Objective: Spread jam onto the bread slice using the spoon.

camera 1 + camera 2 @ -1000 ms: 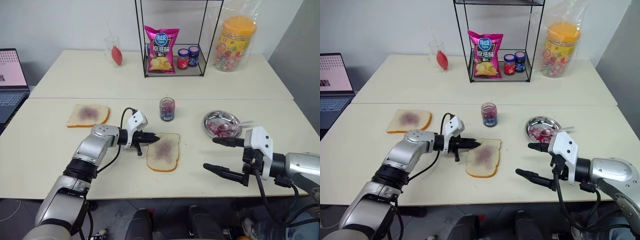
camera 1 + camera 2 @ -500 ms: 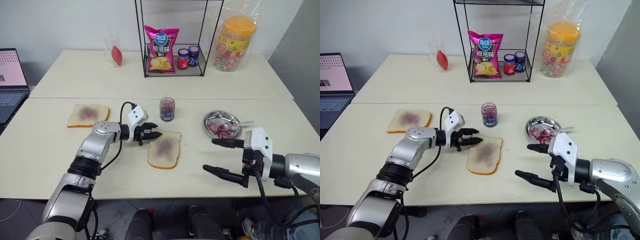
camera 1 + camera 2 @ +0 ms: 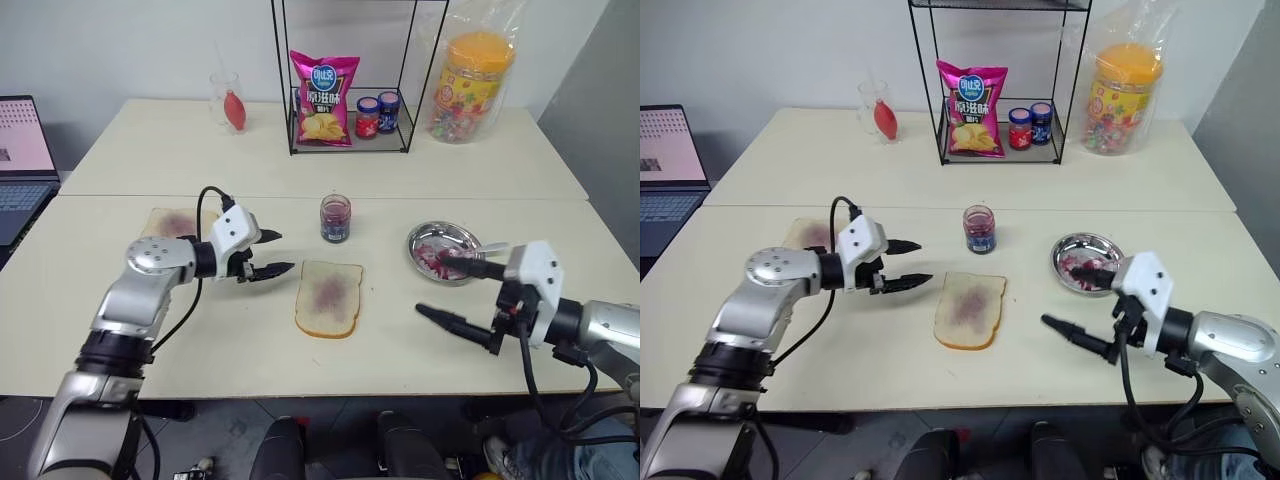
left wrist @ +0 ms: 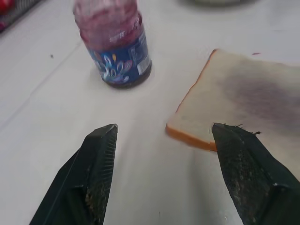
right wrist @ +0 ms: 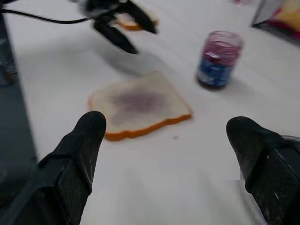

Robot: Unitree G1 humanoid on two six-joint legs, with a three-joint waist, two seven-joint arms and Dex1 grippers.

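1. The counter (image 3: 120, 330) is pale cream, two tops butted together, with a white wall behind; a wire rack (image 3: 345, 80) stands at the back.
2. The bread slice (image 3: 328, 297) lies flat mid-counter, faintly stained purple. The jam (image 3: 335, 218) jar stands just behind it.
3. The spoon (image 3: 475, 249) rests in the steel dish (image 3: 443, 249). Reaching for it, the right pincer (image 3: 452, 292) risks tipping that dish.
4. Both pincers gape wide and empty; the left pincer (image 3: 262, 254) hovers beside the slice and could nudge it.

The bread slice (image 3: 329, 296) lies flat mid-frame, purple-stained; the jam (image 3: 335, 218) jar stands upright above it; the spoon (image 3: 472, 250) rests in the dish at right.
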